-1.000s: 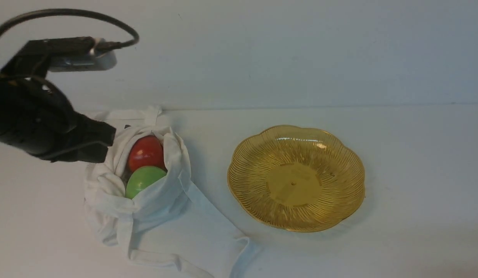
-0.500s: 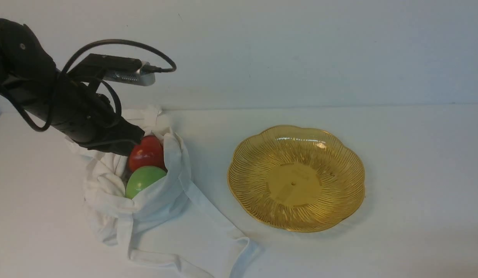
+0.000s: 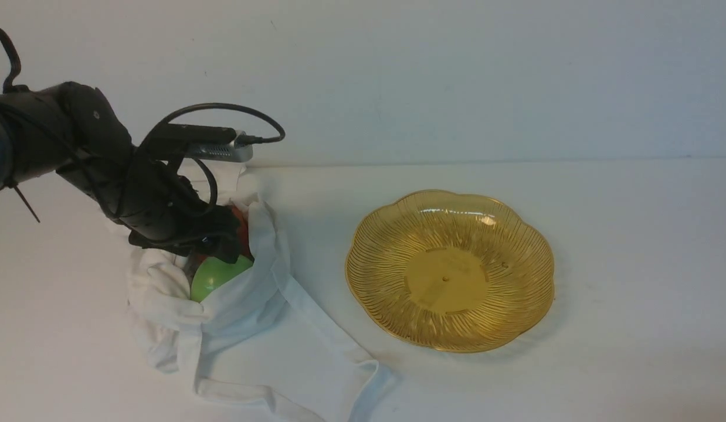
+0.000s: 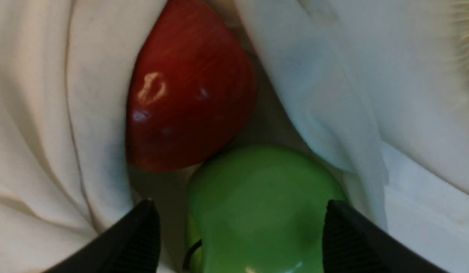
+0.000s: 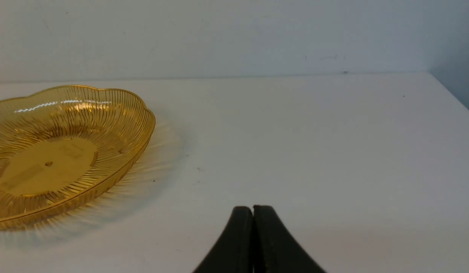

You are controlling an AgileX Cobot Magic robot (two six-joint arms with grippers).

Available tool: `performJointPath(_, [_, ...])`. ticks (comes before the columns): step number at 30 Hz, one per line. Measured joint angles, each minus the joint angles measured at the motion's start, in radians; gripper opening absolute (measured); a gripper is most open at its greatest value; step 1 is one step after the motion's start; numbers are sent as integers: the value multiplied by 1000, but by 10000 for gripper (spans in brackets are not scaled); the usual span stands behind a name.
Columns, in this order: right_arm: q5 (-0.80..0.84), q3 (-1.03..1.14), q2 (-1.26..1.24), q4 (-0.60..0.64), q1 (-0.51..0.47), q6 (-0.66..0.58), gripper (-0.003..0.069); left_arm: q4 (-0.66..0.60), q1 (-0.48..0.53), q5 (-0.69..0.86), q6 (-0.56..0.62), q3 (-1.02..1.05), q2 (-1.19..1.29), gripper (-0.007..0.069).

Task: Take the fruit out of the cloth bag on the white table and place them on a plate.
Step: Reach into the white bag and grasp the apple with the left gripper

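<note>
The white cloth bag (image 3: 163,293) lies open at the left of the white table (image 3: 633,234). Inside it, the green fruit (image 3: 213,275) sits nearer me and the red fruit (image 3: 243,231) behind it, mostly hidden by my left arm. My left gripper (image 3: 221,251) is open and reaches into the bag's mouth. In the left wrist view its gripper (image 4: 240,212) straddles the green fruit (image 4: 257,197), beside the red fruit (image 4: 189,94) and the bag's cloth (image 4: 49,113). The amber plate (image 3: 515,234) is empty. My right gripper (image 5: 252,208) is shut and empty over bare table.
The bag's long strap handles (image 3: 316,381) trail toward the front edge between bag and plate. A white wall runs behind the table. The plate (image 5: 105,110) lies apart from my right gripper, and the table's far right corner (image 5: 427,76) shows in that view.
My left arm has swung in from the left and come down, so that its open gripper now sits in the bag's mouth over the fruits. The fruits, bag and plate have not moved.
</note>
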Motion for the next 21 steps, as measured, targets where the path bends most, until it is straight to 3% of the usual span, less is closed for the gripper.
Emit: performJointPath(21, [0, 0, 0, 0, 0, 0, -15, -53, 0, 6, -79, -3, 55, 542])
